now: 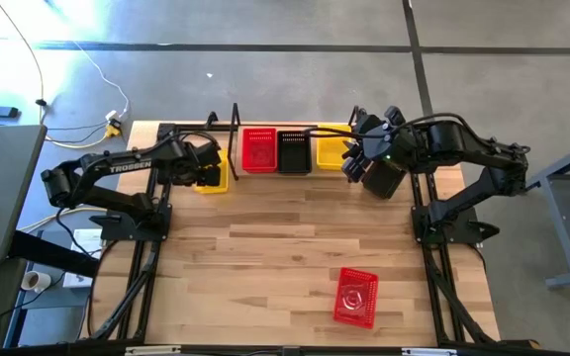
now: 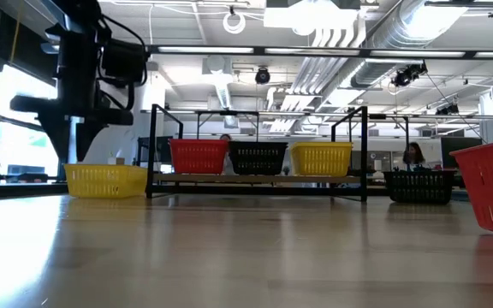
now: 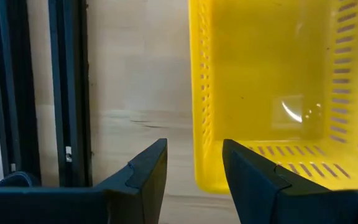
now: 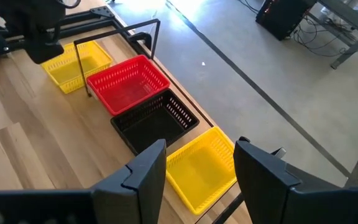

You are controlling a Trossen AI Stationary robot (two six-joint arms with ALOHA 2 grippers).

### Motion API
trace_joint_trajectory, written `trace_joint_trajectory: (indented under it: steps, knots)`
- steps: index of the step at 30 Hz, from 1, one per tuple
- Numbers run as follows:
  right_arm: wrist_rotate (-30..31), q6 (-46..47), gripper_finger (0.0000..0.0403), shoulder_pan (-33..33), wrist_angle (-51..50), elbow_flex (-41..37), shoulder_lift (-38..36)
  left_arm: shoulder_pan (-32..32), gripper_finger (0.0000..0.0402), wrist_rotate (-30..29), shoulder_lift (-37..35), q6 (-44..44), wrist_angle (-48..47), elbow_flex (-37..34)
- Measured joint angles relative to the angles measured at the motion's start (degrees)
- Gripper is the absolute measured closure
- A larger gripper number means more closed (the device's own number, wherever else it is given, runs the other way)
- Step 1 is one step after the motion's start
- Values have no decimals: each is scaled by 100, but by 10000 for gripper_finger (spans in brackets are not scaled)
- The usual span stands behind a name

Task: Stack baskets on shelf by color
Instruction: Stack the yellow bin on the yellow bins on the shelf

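On the shelf [image 2: 255, 178] at the table's far edge stand a red basket [image 1: 258, 148], a black basket [image 1: 292, 150] and a yellow basket [image 1: 331, 150], side by side. Another yellow basket [image 3: 272, 93] sits on the table left of the shelf. My left gripper [image 3: 194, 146] is open and points down over it, one finger outside its side wall [image 3: 205, 124] and one over its inside, with no touch showing. My right gripper [image 4: 201, 146] hangs open, high above the shelf's right end.
A red basket [image 1: 356, 295] lies on the table near the front right. A black basket [image 2: 418, 186] sits on the table right of the shelf. Black rails [image 3: 67, 93] run along the table's left side, close to my left gripper. The table's middle is bare wood.
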Motion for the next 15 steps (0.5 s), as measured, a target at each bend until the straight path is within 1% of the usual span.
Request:
trace_joint_trajectory:
  steps: [6,11,15]
  knots:
    - [-4,2,232,0,0,0,0,0,257,-31,3,-95,561,-309]
    - [-90,4,232,0,0,0,0,5,258,-11,4,-238,722,-542]
    - [-190,4,232,0,0,0,0,55,280,-11,4,-234,766,-665]
